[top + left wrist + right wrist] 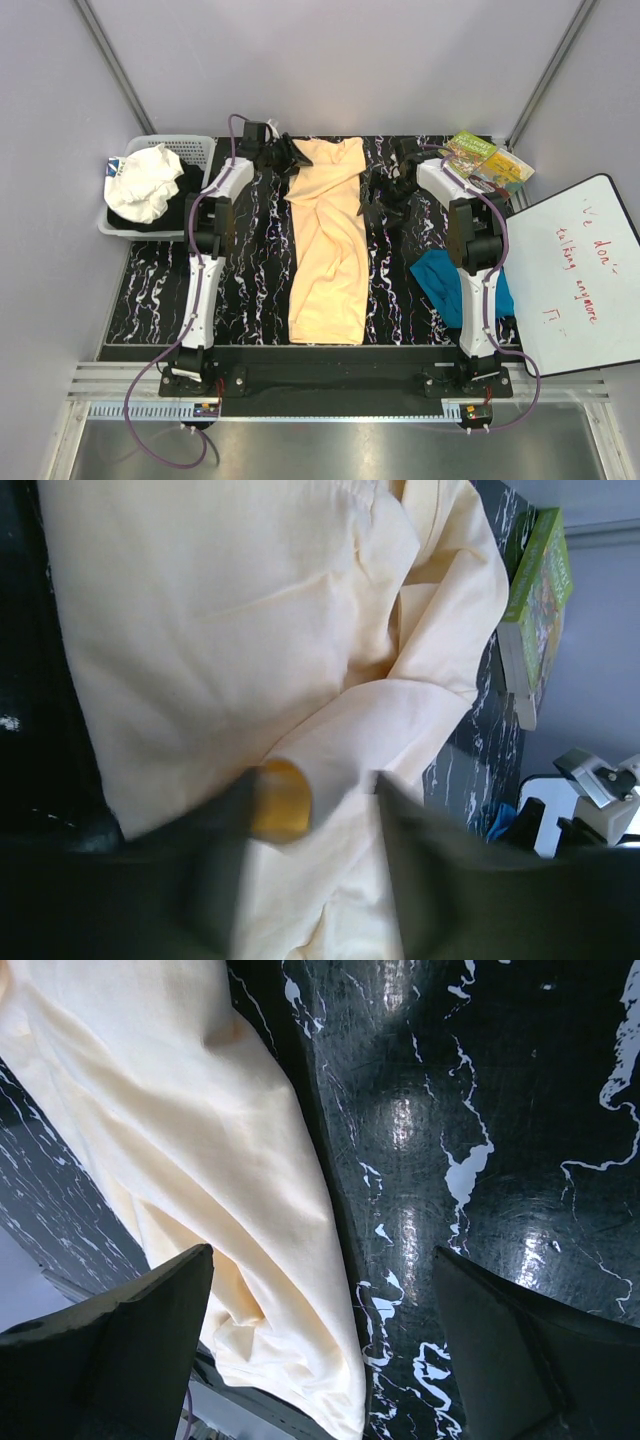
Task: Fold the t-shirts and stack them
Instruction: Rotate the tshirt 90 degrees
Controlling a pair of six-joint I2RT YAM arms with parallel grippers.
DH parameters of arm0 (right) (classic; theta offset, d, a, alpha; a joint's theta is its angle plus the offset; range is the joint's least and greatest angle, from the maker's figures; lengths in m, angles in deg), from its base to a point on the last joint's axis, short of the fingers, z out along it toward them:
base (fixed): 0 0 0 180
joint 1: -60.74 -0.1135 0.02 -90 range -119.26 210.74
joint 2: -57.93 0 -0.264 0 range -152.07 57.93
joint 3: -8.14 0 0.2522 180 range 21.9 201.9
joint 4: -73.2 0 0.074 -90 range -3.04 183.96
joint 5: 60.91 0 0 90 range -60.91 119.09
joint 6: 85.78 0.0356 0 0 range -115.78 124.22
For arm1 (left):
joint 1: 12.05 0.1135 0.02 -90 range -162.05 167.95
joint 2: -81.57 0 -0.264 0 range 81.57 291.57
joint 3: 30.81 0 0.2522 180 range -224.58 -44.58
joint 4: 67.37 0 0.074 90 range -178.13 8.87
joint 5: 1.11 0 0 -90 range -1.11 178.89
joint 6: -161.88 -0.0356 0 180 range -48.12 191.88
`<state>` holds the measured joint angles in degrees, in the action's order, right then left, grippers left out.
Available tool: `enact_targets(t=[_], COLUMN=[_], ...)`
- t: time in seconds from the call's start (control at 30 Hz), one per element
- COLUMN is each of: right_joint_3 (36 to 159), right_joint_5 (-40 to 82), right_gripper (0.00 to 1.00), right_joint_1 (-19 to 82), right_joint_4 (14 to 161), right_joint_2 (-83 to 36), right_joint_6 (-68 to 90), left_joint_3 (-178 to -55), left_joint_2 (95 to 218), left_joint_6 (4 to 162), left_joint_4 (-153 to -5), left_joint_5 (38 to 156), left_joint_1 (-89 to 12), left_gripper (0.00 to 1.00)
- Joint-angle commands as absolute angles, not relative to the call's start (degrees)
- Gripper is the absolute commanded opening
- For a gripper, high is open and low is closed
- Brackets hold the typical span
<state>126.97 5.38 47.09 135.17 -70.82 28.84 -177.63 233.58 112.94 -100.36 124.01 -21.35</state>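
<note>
Peach-yellow t-shirt [328, 250]: laid as a long strip down the middle of the counter [250, 270].
Teal t-shirt [440, 282]: bunched near right, under the right arm.
Left fingers [190, 880]: apart, astride the strip's far end; no pinch is seen.
Right fingers [120, 1360]: spread wide over bare counter, just right of the strip.
Fold: both far corners should be pinched fully, then carried near evenly.
Room: the basket [200, 150] far left and the books [488, 162] far right are well apart.

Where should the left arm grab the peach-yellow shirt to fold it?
The far left corner of the peach-yellow shirt, coming from the left, where the left gripper hangs open. The shirt lies as a long strip, so that end likely folds toward the near hem.
</note>
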Motion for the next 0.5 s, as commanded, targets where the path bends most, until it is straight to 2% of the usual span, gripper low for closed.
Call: enact_targets(t=[0.0, 0.03, 0.2, 0.3, 0.47], right_joint_3=[127.01, 127.01, 129.73, 133.16, 139.75], right_joint_5=[5.09, 5.35, 5.62, 5.18, 4.65], right_gripper=[0.97, 0.97, 0.97, 0.96, 0.96], right_joint_1=[47.30, 47.21, 47.30, 47.30, 47.30], right_joint_4=[134.60, 134.42, 132.67, 131.26, 128.54], right_joint_2=[-67.14, -67.31, -70.03, -72.22, -75.48], right_joint_6=[29.18, 29.18, 29.71, 30.24, 31.55], left_joint_3=[-180.02, -179.93, -177.92, -169.15, -165.43], left_joint_2=[233.62, 233.71, 231.35, 225.47, 222.38], left_joint_6=[115.81, 116.17, 115.74, 117.04, 119.25], left_joint_4=[-93.98, -93.62, -90.99, -85.19, -79.31], left_joint_5=[124.32, 124.23, 125.46, 125.28, 125.02], left_joint_1=[-21.81, -21.89, -21.63, -20.58, -18.64], left_gripper=[0.13, 0.00, 0.00, 0.00, 0.00])
